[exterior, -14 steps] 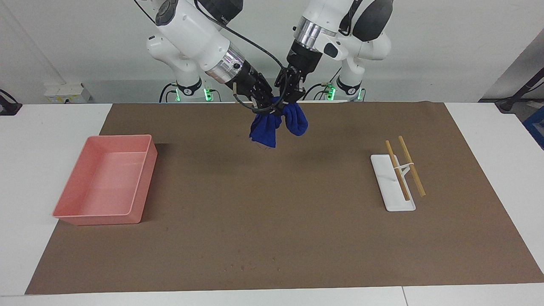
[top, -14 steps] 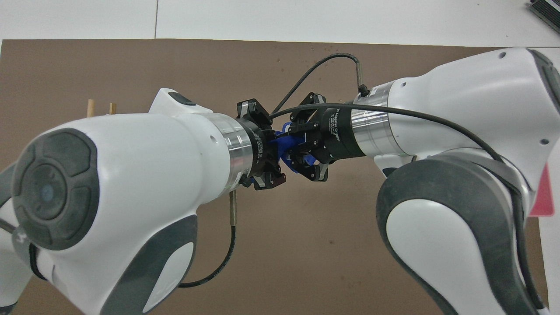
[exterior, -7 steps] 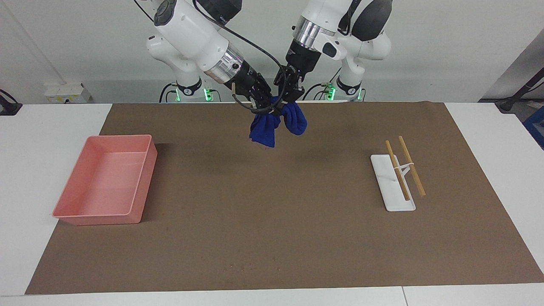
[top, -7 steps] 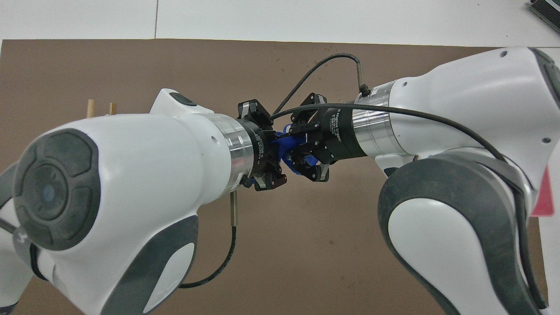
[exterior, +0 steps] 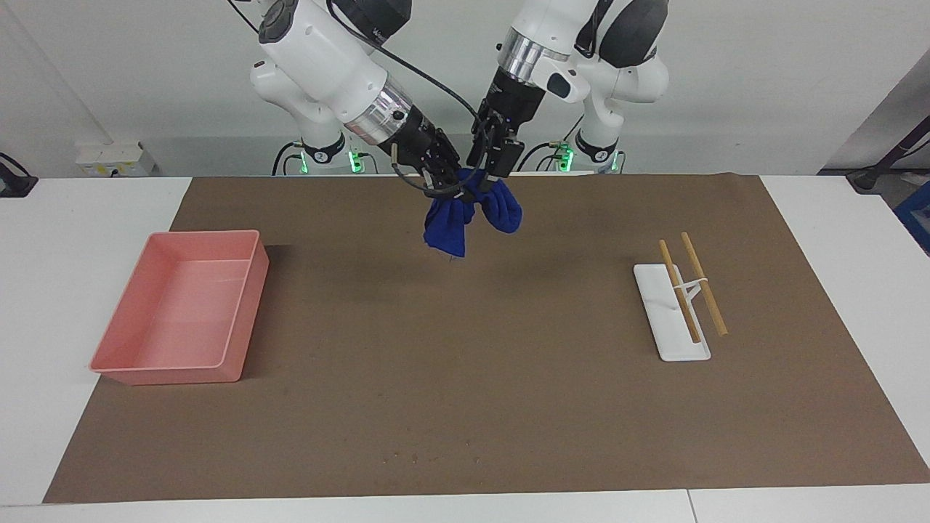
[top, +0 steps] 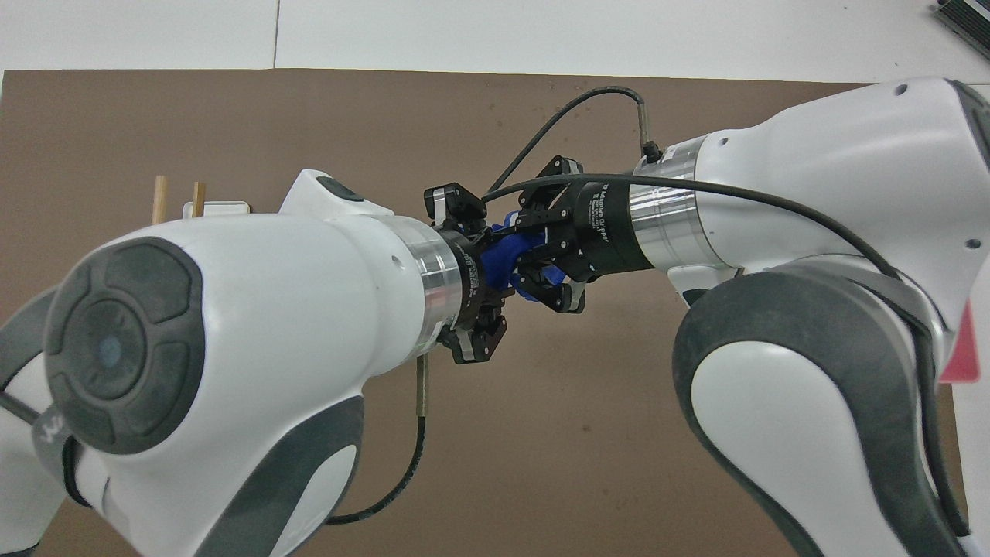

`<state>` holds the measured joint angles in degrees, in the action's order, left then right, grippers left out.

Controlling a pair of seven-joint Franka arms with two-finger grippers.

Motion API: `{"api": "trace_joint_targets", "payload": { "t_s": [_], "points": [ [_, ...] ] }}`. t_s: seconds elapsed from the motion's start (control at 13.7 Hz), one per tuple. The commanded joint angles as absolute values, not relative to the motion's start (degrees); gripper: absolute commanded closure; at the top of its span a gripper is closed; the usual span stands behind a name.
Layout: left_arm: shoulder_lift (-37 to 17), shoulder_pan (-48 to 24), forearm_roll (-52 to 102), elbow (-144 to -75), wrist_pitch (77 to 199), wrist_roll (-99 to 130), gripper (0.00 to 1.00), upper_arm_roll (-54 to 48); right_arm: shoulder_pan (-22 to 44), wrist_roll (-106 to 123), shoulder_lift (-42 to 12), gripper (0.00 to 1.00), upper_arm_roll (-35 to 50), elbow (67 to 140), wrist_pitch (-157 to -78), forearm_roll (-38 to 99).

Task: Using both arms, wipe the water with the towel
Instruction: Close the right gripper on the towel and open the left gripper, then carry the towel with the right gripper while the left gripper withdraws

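In the facing view, upper centre of the frame, I had the blue towel [exterior: 472, 211] lifted off the brown mat [exterior: 465, 407], the right gripper [exterior: 445, 176] pinching one bunched end and the left gripper [exterior: 492, 168] opening. To wring well, I judged both should twist against each other without pulling apart. In the overhead view, centre of the frame, the left gripper [top: 481, 305] had opened since one second before; the towel [top: 506, 259] sat slightly higher.
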<state>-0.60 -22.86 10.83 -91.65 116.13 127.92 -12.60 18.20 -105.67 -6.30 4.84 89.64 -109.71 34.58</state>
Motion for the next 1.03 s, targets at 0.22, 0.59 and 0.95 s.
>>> {"api": "trace_joint_targets", "payload": {
  "t_s": [0.22,0.59,0.95],
  "points": [
    [0.2,-18.7,10.8,-91.0,111.7,122.7,0.00,-12.0,17.6,-105.6,-5.2,1.00,5.1,90.1,-109.0,32.4],
    [1.7,-9.8,10.9,-92.6,105.7,105.0,0.00,-12.0,16.4,-96.4,-6.1,1.00,4.9,91.4,-112.2,26.3],
    [2.6,0.4,10.9,-93.8,100.6,80.6,0.00,-11.9,12.7,-79.6,-16.3,1.00,4.9,85.8,-115.3,17.2]
  ]
}}
